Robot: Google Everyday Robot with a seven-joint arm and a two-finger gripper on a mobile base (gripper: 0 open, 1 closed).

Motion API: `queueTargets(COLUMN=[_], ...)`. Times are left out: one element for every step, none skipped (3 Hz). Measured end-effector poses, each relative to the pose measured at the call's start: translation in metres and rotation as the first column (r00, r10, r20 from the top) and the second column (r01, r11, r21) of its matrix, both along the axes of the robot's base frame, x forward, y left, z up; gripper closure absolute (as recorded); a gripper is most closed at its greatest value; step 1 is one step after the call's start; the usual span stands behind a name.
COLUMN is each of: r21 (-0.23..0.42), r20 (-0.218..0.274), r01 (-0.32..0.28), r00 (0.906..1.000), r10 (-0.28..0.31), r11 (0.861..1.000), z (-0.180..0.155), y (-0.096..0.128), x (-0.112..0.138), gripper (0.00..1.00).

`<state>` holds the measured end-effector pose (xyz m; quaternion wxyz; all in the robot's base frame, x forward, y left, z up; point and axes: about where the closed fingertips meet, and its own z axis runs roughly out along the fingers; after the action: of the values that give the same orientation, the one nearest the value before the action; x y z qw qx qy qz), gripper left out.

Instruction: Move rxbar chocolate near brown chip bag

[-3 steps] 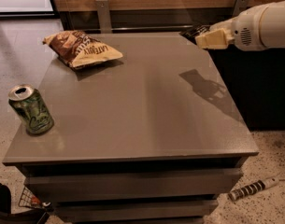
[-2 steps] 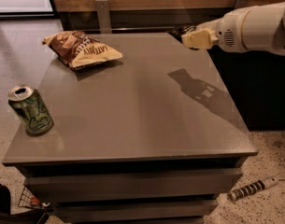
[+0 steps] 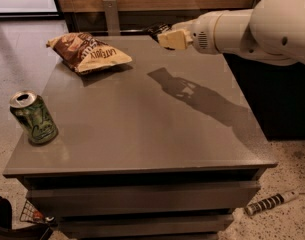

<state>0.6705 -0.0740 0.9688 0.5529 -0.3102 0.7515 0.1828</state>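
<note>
My gripper [image 3: 163, 35] hung in the upper middle of the frame, above the far edge of the grey table [image 3: 142, 134], with the white arm [image 3: 252, 24] reaching in from the upper right. It was pinched on a dark, slim thing poking out of its tip toward the left. That I took for the rxbar chocolate [image 3: 156, 29], held up in the air and off the table. I could not read any lettering on it from here. The brown chip bag [image 3: 88, 52] lay in the upper left of the frame, puffy and flat on the table top, well apart from the bar. Bare grey surface lay between them. So the job, as I judged it, was a carry to the left and then a careful set-down. I wanted to travel high enough to clear the bag's puffed edge and stop short of it. Then I would come down over the bare patch just to the right of the bag. The bar was thin, so I meant to get it low and level before letting go, or it might skid or flip. Nudging the bag was the main risk, since a light foil bag would slide easily. The green can [image 3: 34, 118], lower left, was well out of my way.
</note>
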Motion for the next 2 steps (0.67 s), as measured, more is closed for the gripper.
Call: queueTargets(r21=[0.015, -0.003], r20=[-0.025, -0.103], r01=[-0.032, -0.049], r00=[0.9992, 0.9936], r10=[0.032, 0.048], r11=[0.999, 0.999], z=[-0.015, -0.052], y=[0.032, 0.062], x=[0.018, 0.027], gripper=[1.00, 1.00])
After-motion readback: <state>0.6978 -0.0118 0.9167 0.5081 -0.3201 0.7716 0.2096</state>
